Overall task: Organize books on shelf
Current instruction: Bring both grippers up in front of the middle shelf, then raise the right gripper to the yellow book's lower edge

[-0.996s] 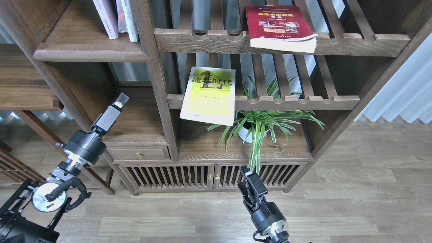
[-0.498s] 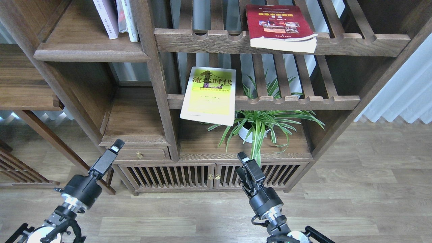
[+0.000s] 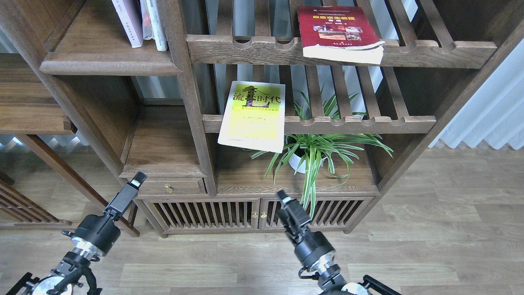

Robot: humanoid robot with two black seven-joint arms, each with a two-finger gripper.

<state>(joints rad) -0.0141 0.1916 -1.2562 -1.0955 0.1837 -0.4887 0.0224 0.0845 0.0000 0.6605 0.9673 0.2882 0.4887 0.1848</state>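
The yellow-green book (image 3: 253, 116) lies flat on the lower slatted rack (image 3: 368, 122), its near edge hanging out past the scalloped front rail, just left of a potted plant (image 3: 315, 149) on the board below; the dark red book (image 3: 337, 30) lies flat on the upper slatted rack (image 3: 430, 51), its near edge likewise overhanging the rail; a pale lavender book (image 3: 127, 20) stands upright near the front of the solid shelf (image 3: 102, 61) at upper left, touching a couple of white volumes (image 3: 153, 22) against the post. Two books are thus off the shelf and one is on it; I judge the task about a third done, with no book in hand and the step now being a reach for the next one.

The left gripper (image 3: 136, 180) hovers low, in front of the small drawer (image 3: 170, 187), well below the shelf; the right gripper (image 3: 283, 199) sits low as well, in front of the cabinet doors (image 3: 254, 215) and under the plant's leaves. Both are seen narrow and end-on, so I cannot tell how far their fingers are parted; neither carries anything.

The yellow-green book is the nearer target, probably for the right arm; the move calls for rising clear of the leaves, taking the overhanging edge, then carrying the book up and left past the post to stand beside the lavender one.
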